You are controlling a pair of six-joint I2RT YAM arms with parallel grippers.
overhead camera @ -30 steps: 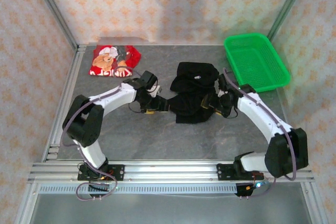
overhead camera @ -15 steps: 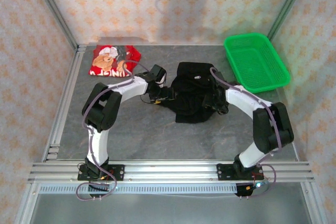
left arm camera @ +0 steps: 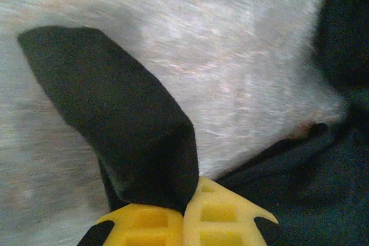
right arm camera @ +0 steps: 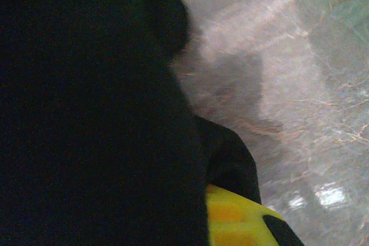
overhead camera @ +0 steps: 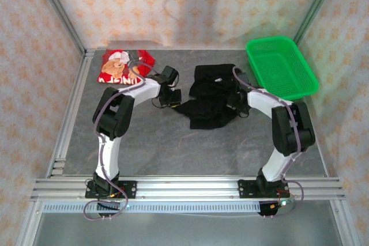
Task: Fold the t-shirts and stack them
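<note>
We see the black shirt (overhead camera: 209,103) crumpled mid-bench, toward the far side of the bench (overhead camera: 173,148). The left pincer (left arm camera: 185,214) is pressed together on a flap at the shirt's left edge. The right pincer (overhead camera: 236,103) is clamped on its right edge, with cloth draped over the yellow finger (right arm camera: 233,220). The red shirt (overhead camera: 123,66) lies well apart in the far left corner, and the green basket (overhead camera: 282,70) sits far right. Open bench stretches from the black shirt's near edge to the arm bases.

Both arms reach forward and bend inward, the left tool (left arm camera: 185,203) and right tool (overhead camera: 235,105) clamped shut.
</note>
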